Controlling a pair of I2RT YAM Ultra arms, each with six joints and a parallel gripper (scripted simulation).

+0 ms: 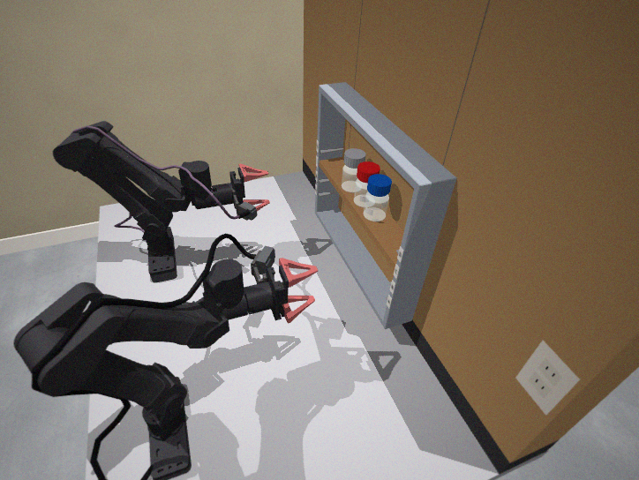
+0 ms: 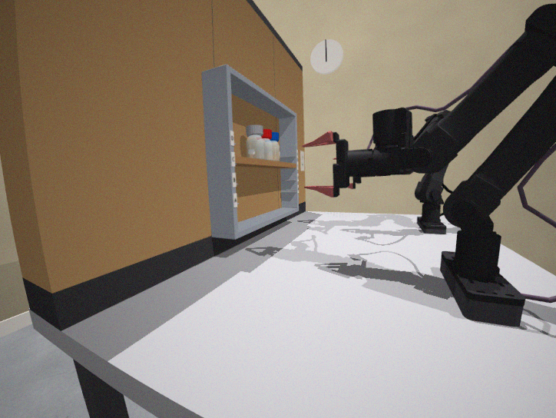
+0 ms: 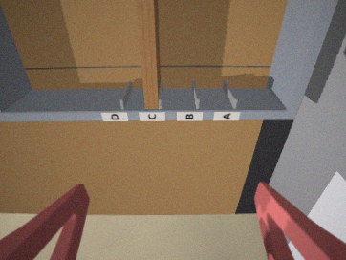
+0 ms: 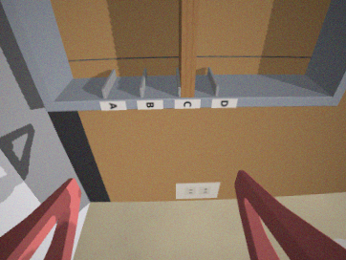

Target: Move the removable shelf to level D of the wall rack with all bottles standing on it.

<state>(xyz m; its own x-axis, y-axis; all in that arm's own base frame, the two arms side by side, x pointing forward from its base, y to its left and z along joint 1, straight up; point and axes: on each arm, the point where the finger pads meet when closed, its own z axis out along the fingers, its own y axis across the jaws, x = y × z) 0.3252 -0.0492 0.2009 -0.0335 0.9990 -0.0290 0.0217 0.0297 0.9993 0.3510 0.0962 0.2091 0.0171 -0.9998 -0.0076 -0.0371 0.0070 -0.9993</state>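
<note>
The wooden shelf [image 1: 387,237] [image 2: 265,163] [image 3: 151,57] [image 4: 187,53] sits in the grey wall rack [image 1: 433,242] [image 2: 219,157] [image 3: 62,116] [image 4: 287,101] at level C. Three bottles stand on it: a grey-capped one [image 1: 354,160] [image 2: 254,131], a red-capped one [image 1: 368,171] [image 2: 266,133] and a blue-capped one [image 1: 379,184] [image 2: 275,136]. My left gripper [image 1: 268,187] [image 2: 304,166] [image 3: 170,190] is open and empty, in front of the rack's grey-bottle end. My right gripper [image 1: 315,283] [image 4: 158,181] is open and empty, in front of the other end; the exterior view mostly hides it.
The level D supports [image 3: 125,96] [image 4: 213,82] hold nothing, just above the shelf. The rack's top bar [image 1: 379,131] runs above the bottle caps. A wall outlet [image 1: 547,377] [image 4: 198,190] is beyond the right end. The white table [image 1: 361,423] [image 2: 287,350] lies below both arms.
</note>
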